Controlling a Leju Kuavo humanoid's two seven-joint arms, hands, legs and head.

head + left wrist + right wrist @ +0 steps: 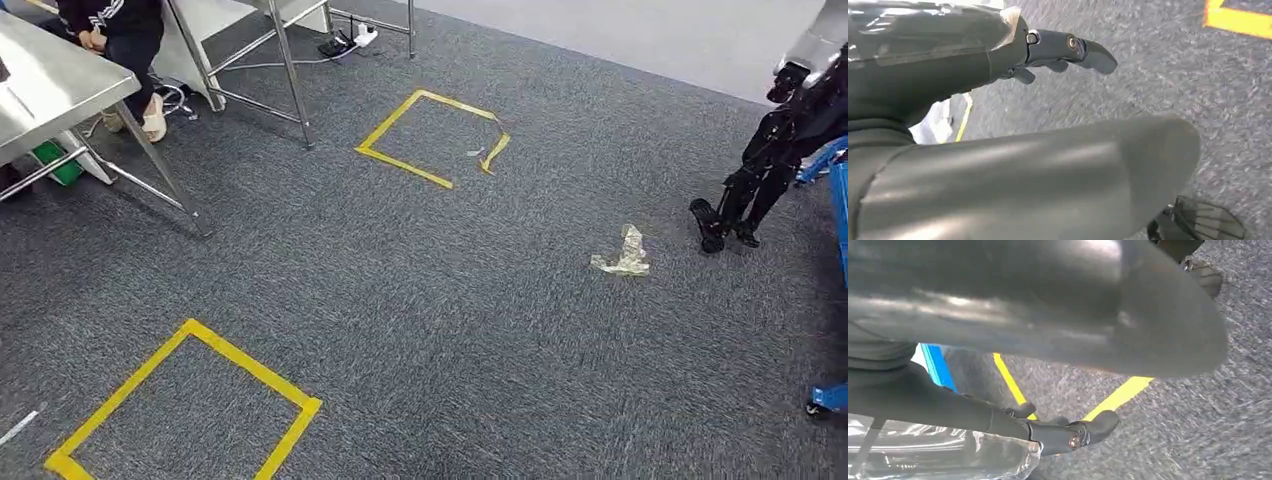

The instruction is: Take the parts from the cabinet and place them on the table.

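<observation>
Grey carpet floor (480, 300), seen from above. Landmark taken: the far yellow tape square (432, 135), one corner of its tape peeled up.

- Stainless steel counter (50, 80) is seen well to the left of the square, top bare where visible. A seated person in dark clothes (115, 30) is noted behind it.
- A second yellow tape square (185, 410) is laid nearer the robot than the landmark and to its left.
- A crumpled pale scrap (625, 255) is lying on the carpet to the right of the landmark and nearer.
- A blue metal frame on castors (838, 200) is found far right of the landmark, cut by the edge.

Right hand (760, 170) is hung over the carpet; its dark fingers (1083, 432) are stretched out, apart from the thumb, with nothing held. Left hand (998, 150): fingers (1073, 47) likewise extended over the carpet, nothing gripped.

Parts: neither their position nor their appearance can be told.
</observation>
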